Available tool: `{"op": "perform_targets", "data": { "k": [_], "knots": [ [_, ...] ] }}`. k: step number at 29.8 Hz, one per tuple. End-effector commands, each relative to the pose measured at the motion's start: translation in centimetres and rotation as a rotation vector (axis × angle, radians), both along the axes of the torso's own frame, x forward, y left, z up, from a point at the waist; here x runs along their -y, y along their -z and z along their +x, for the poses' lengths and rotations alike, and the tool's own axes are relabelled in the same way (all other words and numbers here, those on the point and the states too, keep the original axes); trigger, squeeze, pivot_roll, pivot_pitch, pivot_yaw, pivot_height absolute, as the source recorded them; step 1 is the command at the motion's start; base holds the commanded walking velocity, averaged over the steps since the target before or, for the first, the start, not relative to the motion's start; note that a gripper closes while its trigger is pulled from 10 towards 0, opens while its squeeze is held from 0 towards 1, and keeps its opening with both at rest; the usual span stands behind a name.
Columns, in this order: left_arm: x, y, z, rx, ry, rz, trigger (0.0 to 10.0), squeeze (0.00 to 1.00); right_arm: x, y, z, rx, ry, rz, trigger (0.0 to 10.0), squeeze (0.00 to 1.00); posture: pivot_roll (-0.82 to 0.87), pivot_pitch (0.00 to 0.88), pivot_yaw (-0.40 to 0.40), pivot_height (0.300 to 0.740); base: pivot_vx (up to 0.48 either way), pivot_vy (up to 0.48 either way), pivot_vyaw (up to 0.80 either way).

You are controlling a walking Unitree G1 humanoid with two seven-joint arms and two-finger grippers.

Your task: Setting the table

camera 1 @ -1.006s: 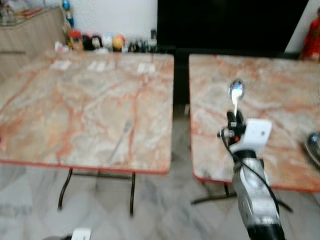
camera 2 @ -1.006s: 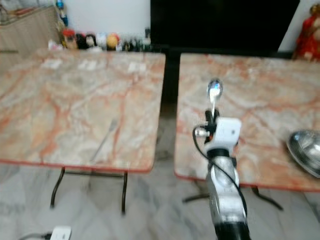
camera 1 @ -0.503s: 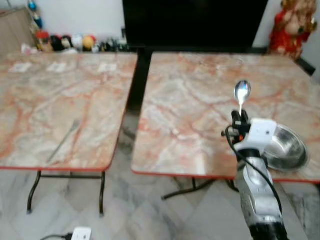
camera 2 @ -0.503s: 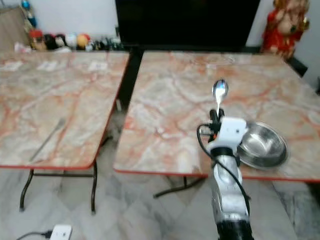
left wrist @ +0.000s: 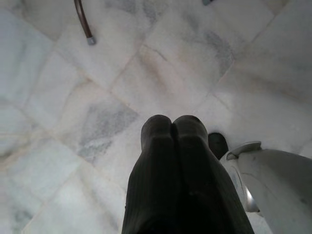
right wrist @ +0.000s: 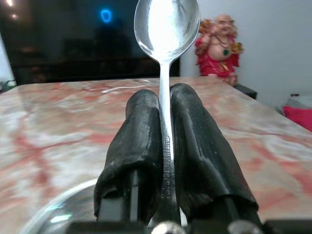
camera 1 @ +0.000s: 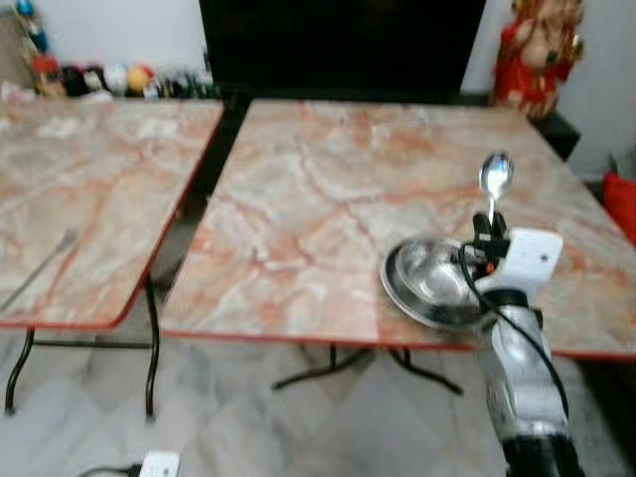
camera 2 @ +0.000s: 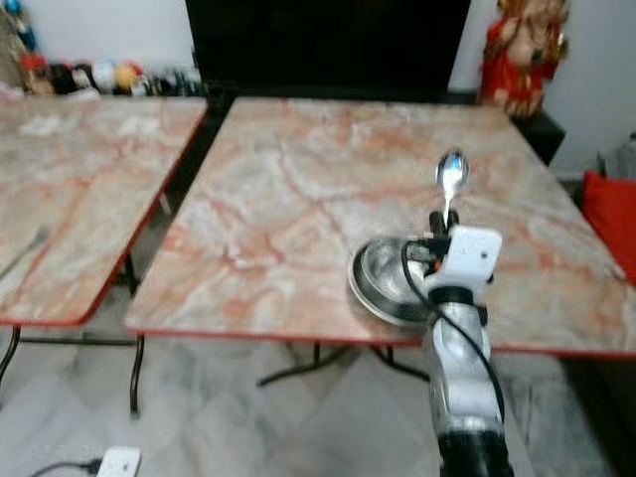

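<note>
The right hand (right wrist: 165, 161) is clamped on the handle of a spoon (camera 1: 495, 180), its two black fingers (right wrist: 139, 146) pressed against either side of the stem so the bowl of the spoon stands upright above them. It hangs at the near edge of the right-hand worktop (camera 1: 328, 189), just above and beside a steel bowl (camera 1: 429, 281) that sits close to that edge. From where I stand the spoon is in the air, touching neither the bowl nor the marble. The left hand (left wrist: 170, 141) points down at the pale tiled floor (left wrist: 73, 97) with its fingers pressed together and nothing between them; that arm looks idle. Farther out, the left-hand worktop (camera 1: 89, 179) carries what looks like a fork (camera 1: 40, 266) lying near its front edge, though it is too blurred to be sure. A red figurine (camera 1: 537, 50) stands past the far right corner, and a row of small ornaments (camera 1: 89, 78) lines the wall behind the left worktop. As for progress, I'd say the setting is only started: the bowl is down, the spoon is carried to its place but not yet laid, and I see no cup on this worktop. The next move is probably lowering the spoon flat beside the bowl and letting go.
</note>
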State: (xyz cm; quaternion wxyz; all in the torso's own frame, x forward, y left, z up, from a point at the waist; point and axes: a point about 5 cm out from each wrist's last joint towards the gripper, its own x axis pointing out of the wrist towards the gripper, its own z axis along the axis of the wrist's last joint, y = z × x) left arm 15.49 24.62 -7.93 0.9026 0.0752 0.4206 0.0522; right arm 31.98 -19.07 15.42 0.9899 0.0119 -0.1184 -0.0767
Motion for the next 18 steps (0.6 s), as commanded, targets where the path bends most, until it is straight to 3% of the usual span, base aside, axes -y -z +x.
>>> {"op": "perform_targets", "data": {
  "k": [1,13,18],
  "knots": [
    [0.34,0.2,-0.13,-0.016,0.004,-0.005,10.0,0.0,1.06,0.13,0.08,-0.02,0.04,-0.003,10.0,0.0,-0.03,0.0,0.035,0.74,0.0,0.0,0.0],
    [0.41,0.21,-0.22,-0.004,-0.01,-0.02,10.0,0.0,1.79,-0.33,0.89,-0.043,0.055,-0.011,10.0,0.0,-0.02,0.0,0.032,0.74,0.0,0.0,0.0],
    [0.57,0.12,0.03,0.008,-0.007,-0.025,10.0,0.0,1.35,-0.05,0.81,-0.05,0.044,-0.004,10.0,0.0,-0.02,0.0,0.034,0.74,0.268,0.0,0.0]
  ]
}}
